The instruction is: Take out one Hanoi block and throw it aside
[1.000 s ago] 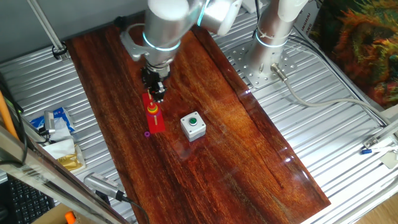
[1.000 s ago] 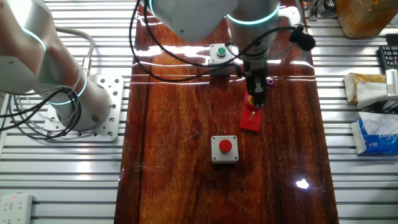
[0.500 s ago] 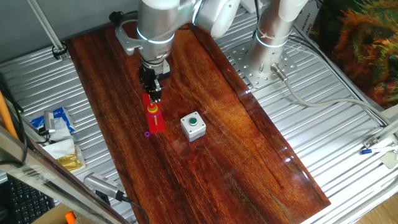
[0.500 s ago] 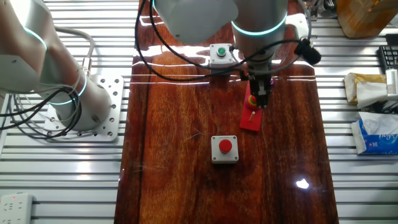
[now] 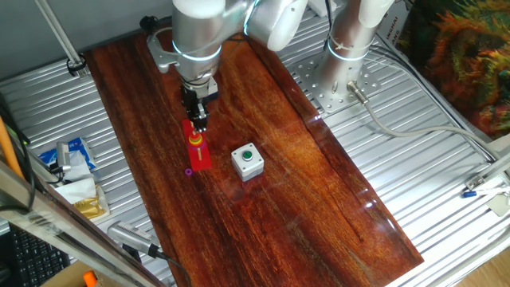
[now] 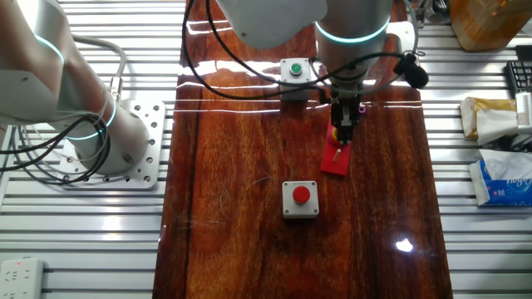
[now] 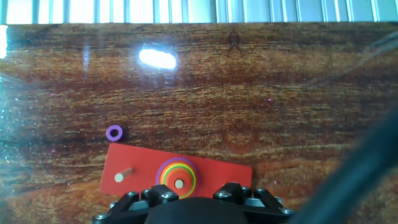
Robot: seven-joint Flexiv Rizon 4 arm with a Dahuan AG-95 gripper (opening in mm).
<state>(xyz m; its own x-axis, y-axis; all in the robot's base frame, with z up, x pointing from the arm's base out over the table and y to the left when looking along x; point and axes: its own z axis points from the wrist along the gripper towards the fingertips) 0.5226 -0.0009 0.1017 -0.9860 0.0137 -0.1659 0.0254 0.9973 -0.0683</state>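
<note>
Your target, the tiny red ring-shaped Hanoi block [image 7: 179, 180], sits near the top of the stack of coloured rings threaded on a short wooden peg at one end of the flat red plastic base [image 7: 217, 174], which lies on the dark polished wooden tabletop [image 7: 249, 93]. The two-finger gripper [image 5: 198, 125] hangs just above that stack. Its fingers stand about half open. Expect the block to be very light, rigid and smooth, so it may slip or pop out if pinched hard. Take it across its outer rim with the peg between the fingers, and lift straight up. The small loose purple ring [image 7: 114, 132] lies just beside the base.
</note>
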